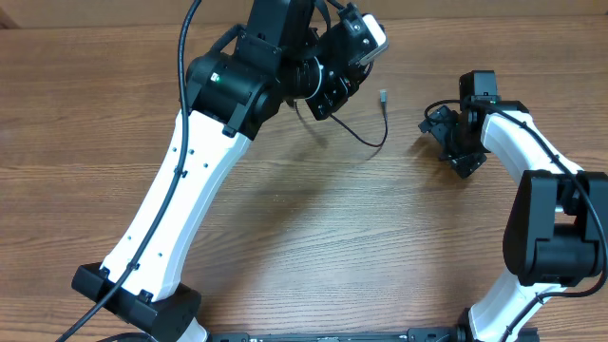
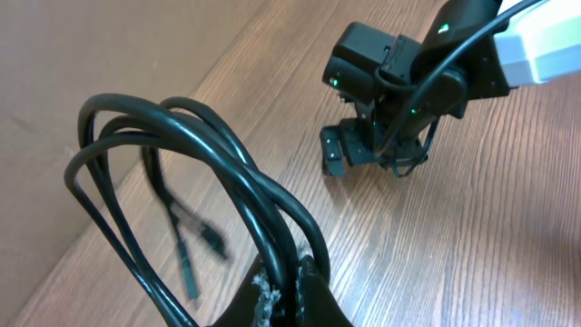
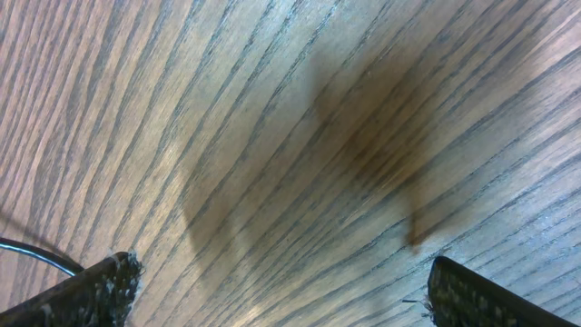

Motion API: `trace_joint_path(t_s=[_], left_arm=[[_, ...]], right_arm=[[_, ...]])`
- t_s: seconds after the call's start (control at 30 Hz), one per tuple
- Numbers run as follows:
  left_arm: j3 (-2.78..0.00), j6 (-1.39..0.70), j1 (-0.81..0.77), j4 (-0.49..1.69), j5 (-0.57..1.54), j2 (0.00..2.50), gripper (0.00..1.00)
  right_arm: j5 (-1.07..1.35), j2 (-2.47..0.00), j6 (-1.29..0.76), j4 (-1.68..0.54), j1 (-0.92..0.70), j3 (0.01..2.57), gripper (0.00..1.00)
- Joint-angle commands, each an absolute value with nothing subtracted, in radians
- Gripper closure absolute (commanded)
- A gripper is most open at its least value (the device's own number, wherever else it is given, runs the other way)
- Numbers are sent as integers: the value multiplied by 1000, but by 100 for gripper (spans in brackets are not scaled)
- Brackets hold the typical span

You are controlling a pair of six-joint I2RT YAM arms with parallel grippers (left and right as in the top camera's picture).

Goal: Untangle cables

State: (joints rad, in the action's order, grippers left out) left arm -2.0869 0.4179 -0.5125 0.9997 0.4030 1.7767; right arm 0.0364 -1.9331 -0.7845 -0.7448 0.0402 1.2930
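The cables (image 2: 195, 150) are thin black cords bunched in several loops, and my left gripper (image 2: 295, 295) is shut on the bunch at the bottom of the left wrist view. Two plug ends (image 2: 207, 238) dangle, blurred, below the loops. In the overhead view my left gripper (image 1: 321, 100) is raised at the top centre. One cable strand (image 1: 366, 142) hangs from it above the table and ends in a silver-tipped plug (image 1: 383, 95). My right gripper (image 1: 446, 142) stands open to the right of that plug, apart from it. Nothing lies between the fingers (image 3: 100, 291) of the right gripper (image 3: 281, 295), only wood.
The wooden table (image 1: 332, 237) fills every view. A thin black strand (image 3: 36, 252) crosses the left edge of the right wrist view. The right arm's gripper head (image 2: 372, 145) shows in the left wrist view, beyond the held loops.
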Motion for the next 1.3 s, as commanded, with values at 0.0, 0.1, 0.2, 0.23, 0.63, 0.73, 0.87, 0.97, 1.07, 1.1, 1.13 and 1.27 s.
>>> trace_joint_path(t_s=[0.0,0.1,0.2,0.23,0.63,0.73,0.87,0.97,1.07,1.1,1.13,1.27], left_arm=[[-2097,335,-469,992,466,1771,96],[-2097,281,-411,1002,632,1771,96],[-2097,227,-329,1040,810,1772,95],[-2097,203,-279,1075,920,1776,95],[-2096,247,-57,1419,1260,1973,96],[-2096,324,-70,1496,1271,2065,96],[-2096,416,-86,1565,1340,2156,96],[-2096,436,-89,1586,1355,2213,96],[-2096,435,-90,1597,1378,2243,96],[-2096,435,-90,1600,1386,2250,96],[-2096,434,-90,1604,1393,2254,96],[-2096,435,-90,1628,1435,2254,96]], right_arm=[[23,-1936,-780,-741,43,1310,0],[23,-1936,-780,-741,43,1310,0],[23,-1936,-780,-741,43,1310,0],[23,-1936,-780,-741,43,1310,0],[27,-1936,-788,-713,43,1310,0],[203,-1936,-786,-794,43,1310,0],[293,-1936,-691,-908,43,1310,0],[622,-1936,-304,-902,42,1310,25],[1126,-1936,144,-928,38,1310,32],[1285,-1936,305,-968,36,1310,32],[1383,-1936,418,-1004,34,1310,32],[1552,-1936,688,-1105,15,1310,28]])
